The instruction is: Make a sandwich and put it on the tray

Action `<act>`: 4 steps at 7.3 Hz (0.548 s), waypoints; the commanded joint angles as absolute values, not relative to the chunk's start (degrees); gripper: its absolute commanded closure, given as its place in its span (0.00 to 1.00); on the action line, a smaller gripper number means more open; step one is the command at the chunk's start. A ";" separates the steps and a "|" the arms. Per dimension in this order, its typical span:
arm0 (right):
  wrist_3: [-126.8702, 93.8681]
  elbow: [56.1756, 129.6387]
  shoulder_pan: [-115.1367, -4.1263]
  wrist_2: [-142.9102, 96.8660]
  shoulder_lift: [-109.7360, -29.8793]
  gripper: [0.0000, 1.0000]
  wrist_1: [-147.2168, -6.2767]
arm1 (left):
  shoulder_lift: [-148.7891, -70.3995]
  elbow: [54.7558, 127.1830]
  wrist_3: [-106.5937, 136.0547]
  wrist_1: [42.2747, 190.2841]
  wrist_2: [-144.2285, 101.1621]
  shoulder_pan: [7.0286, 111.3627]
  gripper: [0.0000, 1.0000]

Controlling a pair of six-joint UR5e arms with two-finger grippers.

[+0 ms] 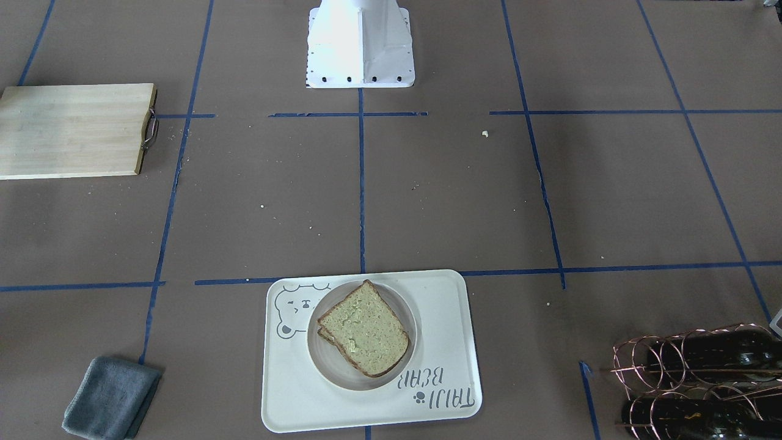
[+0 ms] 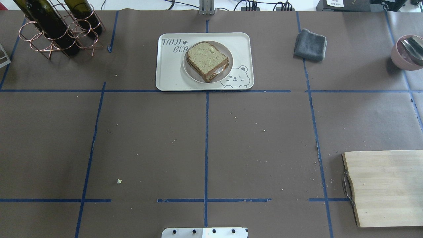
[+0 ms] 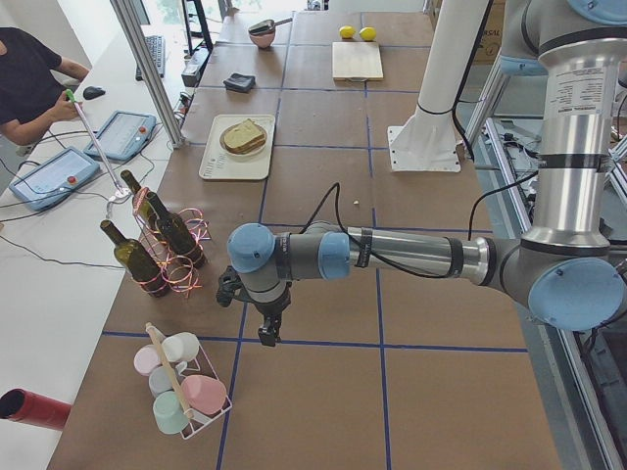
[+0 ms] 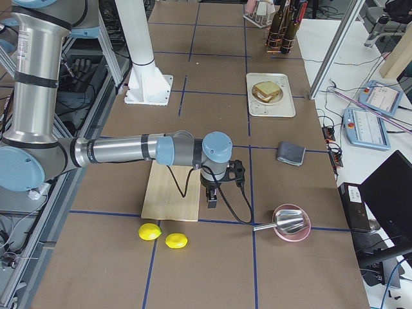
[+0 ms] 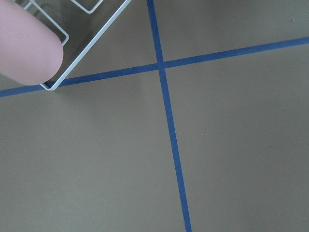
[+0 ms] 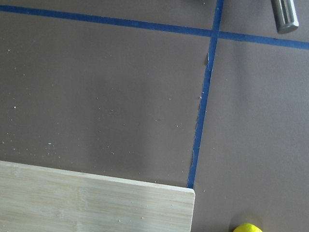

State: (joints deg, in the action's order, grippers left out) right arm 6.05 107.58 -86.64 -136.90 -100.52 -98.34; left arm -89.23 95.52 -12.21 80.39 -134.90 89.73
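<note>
The sandwich [image 1: 363, 330], two greenish-tan slices with dark crust, lies on a small round white plate [image 1: 324, 365] on the cream tray [image 1: 305, 403] with the bear drawing. In the overhead view the sandwich [image 2: 206, 59] shows a bit of white and orange filling at its near edge, on the tray [image 2: 168, 77]. My left gripper [image 3: 269, 333] hangs over bare table near the bottle rack, far from the tray [image 3: 220, 166]. My right gripper [image 4: 211, 201] hangs by the cutting board's end, far from the tray [image 4: 270, 109]. I cannot tell whether either gripper is open or shut.
A wooden cutting board [image 2: 386, 188] lies at the right. A grey cloth [image 2: 310, 44] lies right of the tray. A copper rack with wine bottles [image 2: 56, 29] stands at the back left. A pink bowl [image 2: 408, 53] holds a metal utensil. Two lemons [image 4: 149, 232] and a mug rack [image 3: 181, 392] sit at the table's ends.
</note>
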 commanded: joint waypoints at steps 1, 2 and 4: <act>5.89 107.67 -86.57 -136.67 -100.46 0.00 -97.91 | -88.68 95.62 -12.22 80.33 -135.00 90.17 0.00; 6.06 107.67 -86.57 -136.50 -100.46 0.00 -97.91 | -88.68 95.71 -12.13 80.33 -135.00 90.09 0.00; 6.50 107.58 -86.57 -136.15 -100.63 0.00 -97.82 | -88.86 95.97 -11.95 80.33 -134.83 90.18 0.00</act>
State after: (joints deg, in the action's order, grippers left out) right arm 6.14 107.69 -86.58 -136.45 -100.54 -97.90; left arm -88.74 95.80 -12.02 80.33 -134.92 90.15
